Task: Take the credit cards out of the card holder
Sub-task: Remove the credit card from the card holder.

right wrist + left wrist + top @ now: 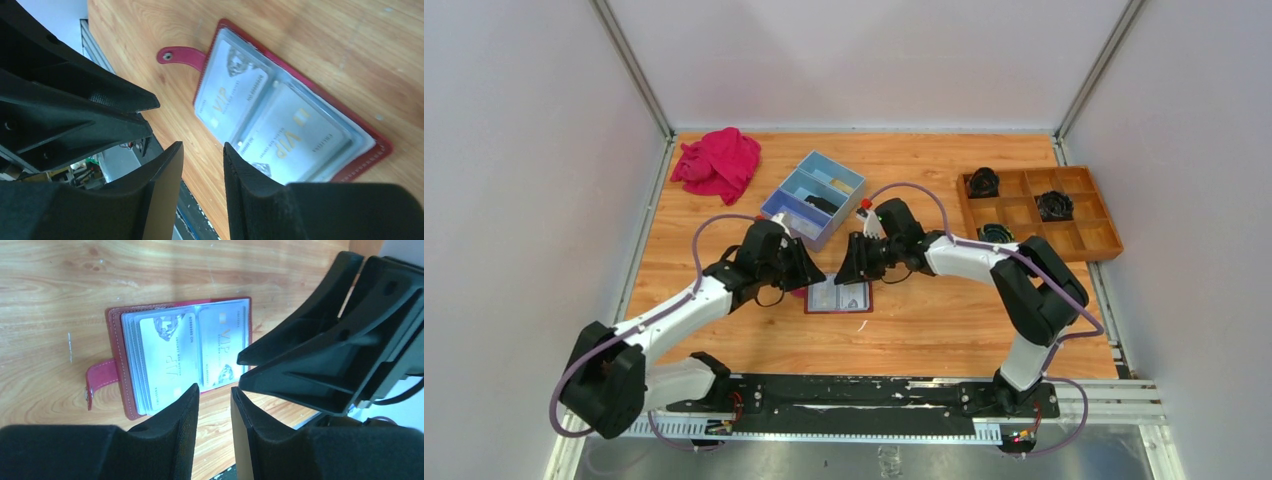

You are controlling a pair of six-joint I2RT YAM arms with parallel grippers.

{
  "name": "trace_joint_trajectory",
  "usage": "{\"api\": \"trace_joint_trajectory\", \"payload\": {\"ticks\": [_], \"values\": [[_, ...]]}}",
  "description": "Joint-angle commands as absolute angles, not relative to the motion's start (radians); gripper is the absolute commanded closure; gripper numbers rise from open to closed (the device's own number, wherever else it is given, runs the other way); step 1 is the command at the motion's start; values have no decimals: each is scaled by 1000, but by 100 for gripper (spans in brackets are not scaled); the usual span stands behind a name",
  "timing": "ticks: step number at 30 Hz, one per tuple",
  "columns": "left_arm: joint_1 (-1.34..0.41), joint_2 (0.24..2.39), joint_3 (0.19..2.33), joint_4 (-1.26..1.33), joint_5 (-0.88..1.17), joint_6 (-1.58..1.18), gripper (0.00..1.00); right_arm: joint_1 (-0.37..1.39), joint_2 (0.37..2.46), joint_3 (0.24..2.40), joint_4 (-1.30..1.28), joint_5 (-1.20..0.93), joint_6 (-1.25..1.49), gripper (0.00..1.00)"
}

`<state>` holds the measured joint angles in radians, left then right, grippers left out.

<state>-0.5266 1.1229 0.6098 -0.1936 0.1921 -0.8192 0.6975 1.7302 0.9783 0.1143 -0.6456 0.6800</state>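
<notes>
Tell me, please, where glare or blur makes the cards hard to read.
Left wrist: the VIP print on the credit cards is sharp, with bluish glare at their upper right; the left pincer looks nearly black. Right wrist: glare whitens the cards' lower edge. Top external: even light, but the card holder is too small to read.

The card holder [116, 350] lies open on the table [50, 290], credit cards [170, 350] in its pockets, left gripper [214, 390] parted, empty

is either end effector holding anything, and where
Nothing is held; the left end effector and right end effector are both empty near the open card holder.
</notes>
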Motion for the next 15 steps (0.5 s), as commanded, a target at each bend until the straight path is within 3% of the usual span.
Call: {"api": "trace_joint_trajectory", "payload": {"ticks": [1,7,15], "values": [[-521,1191,582,-139,207,-836,68,677,1732,946,75,-614,686,63],[-518,1247,563,-133,129,-862,76,670,1767,950,73,-618,712,69],[-495,1304,556,-91,107,-849,76,660,1770,945,74,-617,717,69]]}}
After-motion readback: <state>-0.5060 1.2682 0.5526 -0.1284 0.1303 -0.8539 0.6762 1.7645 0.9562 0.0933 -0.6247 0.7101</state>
